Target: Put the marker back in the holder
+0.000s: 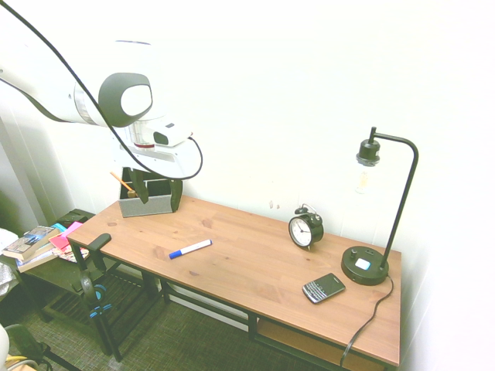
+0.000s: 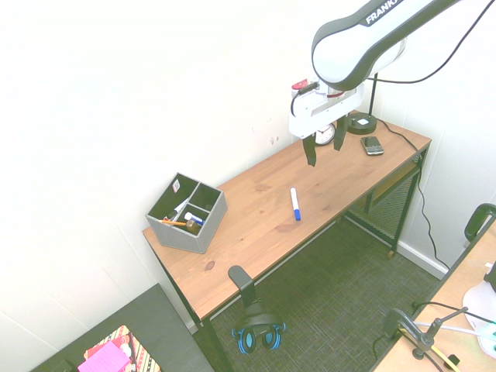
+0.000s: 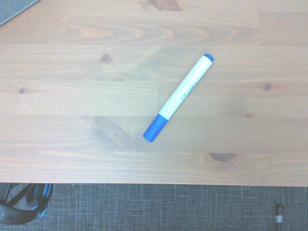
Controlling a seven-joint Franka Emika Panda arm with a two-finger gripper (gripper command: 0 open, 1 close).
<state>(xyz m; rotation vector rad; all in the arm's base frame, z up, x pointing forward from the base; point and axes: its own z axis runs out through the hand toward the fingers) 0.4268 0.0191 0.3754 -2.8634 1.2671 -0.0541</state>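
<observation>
Claw: we had it released, its two fingers parted and pointing down with nothing between them, which suited a pick-up from above.
Height: we held it above the bench, touching nothing, so there was room to line up before going down; the marker sat in full sight of the wrist view.
Marker: it lay flat and loose on the bench, out of the holder, its blue cap towards the front edge. The barrel ran aslant, so we judged that the claw would need turning to close across it.
Holder: we saw this grey box upright near the bench's end, beside the wall, its compartments open upwards, presumably so that things could be dropped in.
Pencil: the orange pencil leaned in the holder among other items, so we reckoned the marker would want a freer gap and a steeper tilt to go in cleanly.
Clock, phone and lamp: the clock, phone and lamp stood or lay towards the other end, well apart from the holder, and seemed no bar to carrying the marker over.
Headphones: these hung beyond the front edge, likely to save bench space.
</observation>
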